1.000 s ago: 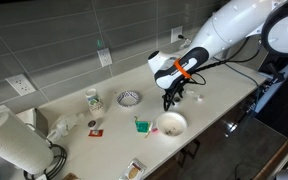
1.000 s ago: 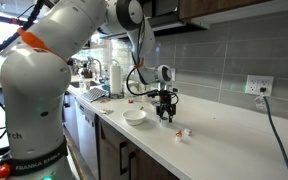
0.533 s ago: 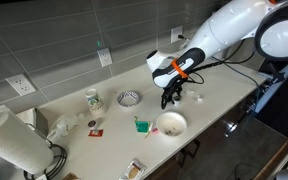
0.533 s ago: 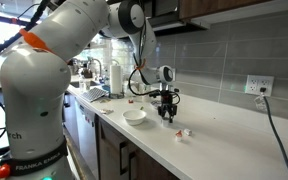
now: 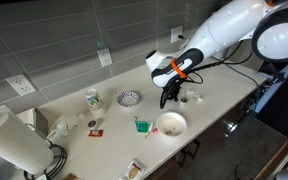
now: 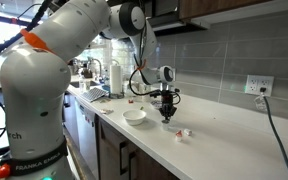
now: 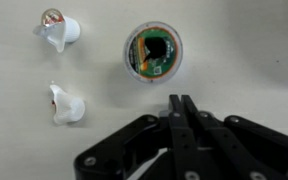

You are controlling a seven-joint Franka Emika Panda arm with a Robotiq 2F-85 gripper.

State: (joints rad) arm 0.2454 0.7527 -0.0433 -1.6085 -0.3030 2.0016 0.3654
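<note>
1. Counter: pale, long, against a grey tiled wall. It carries every item below.
2. Arm: white, reaching over the counter's middle, wrist bent down so the tool points at the surface.
3. Paper-towel roll: upright at the counter's far end, well apart from the tool.
4. White bowl: dark debris inside, mouth up, near the front edge, just beside the tool in both exterior views.
5. Patterned bowl: smaller, set back toward the wall.
6. Stack of paper cups: upright, beyond the patterned bowl.
7. Tool: fingers pressed together with nothing between them, poised low over bare counter. Judged a miss or a pause, since it holds no item.
8. Coffee pod: upright on its base, printed foil lid facing the wrist camera. In the wrist view it lies just past the fingertips, slightly to the picture's left, near but apart.
9. Creamer cup: tipped over, farther off than the pod.
10. Second creamer cup: on its side, level with the fingertips, well clear.
</note>
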